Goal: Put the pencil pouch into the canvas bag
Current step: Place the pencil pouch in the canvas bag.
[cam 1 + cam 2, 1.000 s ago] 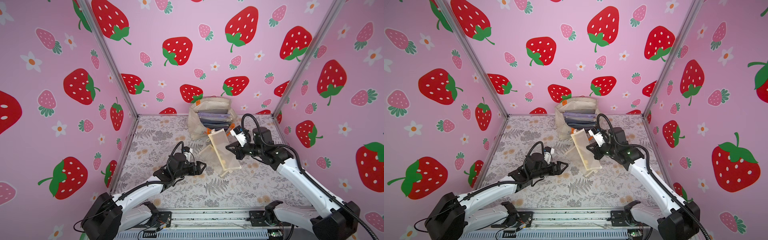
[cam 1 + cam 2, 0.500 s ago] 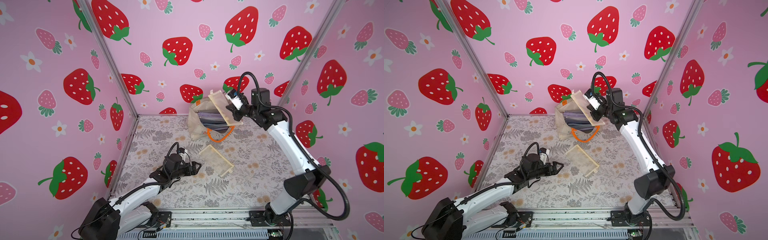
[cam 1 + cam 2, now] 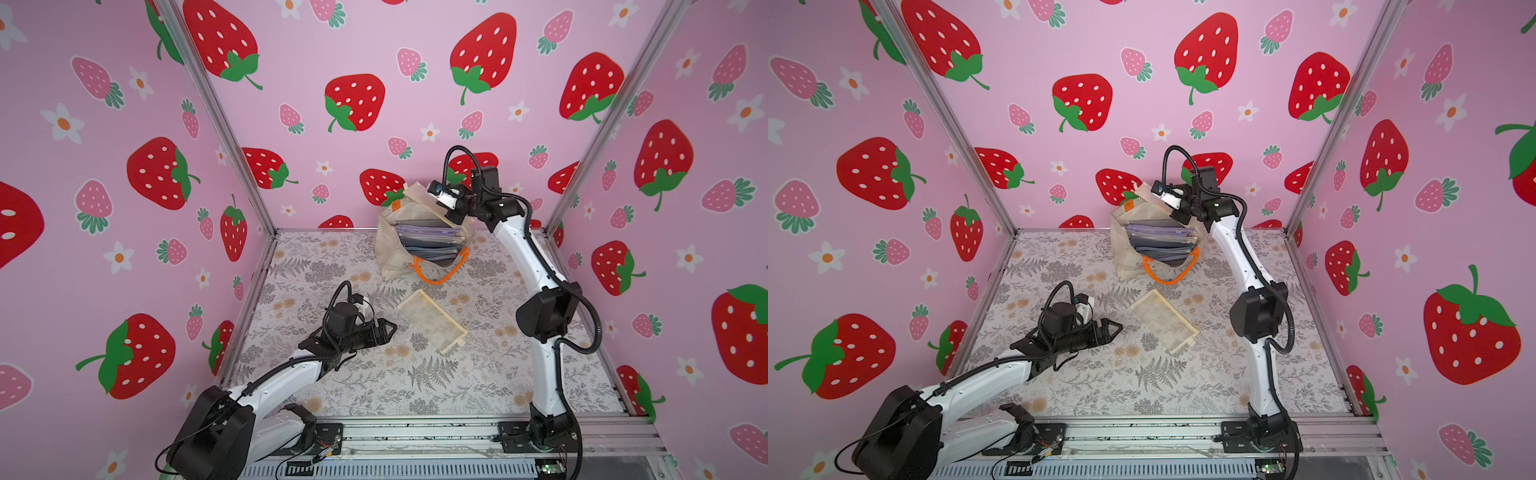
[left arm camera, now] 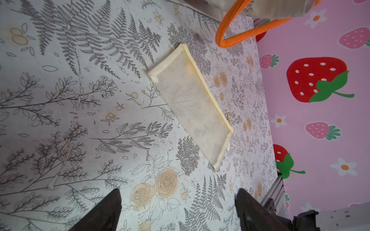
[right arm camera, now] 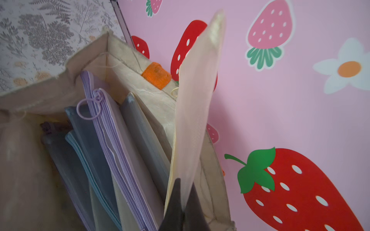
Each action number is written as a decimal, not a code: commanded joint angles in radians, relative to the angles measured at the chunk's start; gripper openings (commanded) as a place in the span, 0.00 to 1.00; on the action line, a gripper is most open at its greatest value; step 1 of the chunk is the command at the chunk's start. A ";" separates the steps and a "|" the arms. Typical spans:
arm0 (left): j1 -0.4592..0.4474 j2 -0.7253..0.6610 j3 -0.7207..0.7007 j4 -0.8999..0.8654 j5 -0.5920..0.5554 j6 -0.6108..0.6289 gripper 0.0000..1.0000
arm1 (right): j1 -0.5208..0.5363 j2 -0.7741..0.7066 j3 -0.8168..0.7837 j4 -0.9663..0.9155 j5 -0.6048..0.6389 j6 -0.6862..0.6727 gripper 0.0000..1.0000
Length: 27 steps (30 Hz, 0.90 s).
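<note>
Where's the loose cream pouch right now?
In both top views the loose cream pouch lies flat on the table, in front of the canvas bag, ahead of the open left gripper.

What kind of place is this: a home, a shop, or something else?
Probably a staged robot test booth, not a home: strawberry-print wall panels between aluminium posts enclose a floral table, and the left arm and right arm are mounted on a rail at its front.
</note>
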 commanded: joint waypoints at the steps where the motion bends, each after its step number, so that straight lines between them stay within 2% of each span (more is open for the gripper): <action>1: 0.016 0.024 0.036 0.044 0.034 0.012 0.91 | -0.002 0.001 0.038 -0.052 -0.024 -0.121 0.00; 12: 0.026 0.037 0.043 0.068 0.058 0.006 0.90 | 0.010 -0.070 -0.210 -0.044 -0.120 -0.206 0.00; 17: 0.029 0.005 0.035 0.045 0.044 0.011 0.90 | 0.022 -0.023 -0.165 -0.056 -0.110 -0.187 0.00; 22: 0.031 -0.005 0.030 0.043 0.043 0.006 0.89 | 0.043 0.036 -0.102 -0.039 -0.022 -0.121 0.00; 27: 0.032 -0.022 0.025 0.041 0.040 0.002 0.89 | 0.056 0.063 -0.092 -0.071 0.001 -0.124 0.00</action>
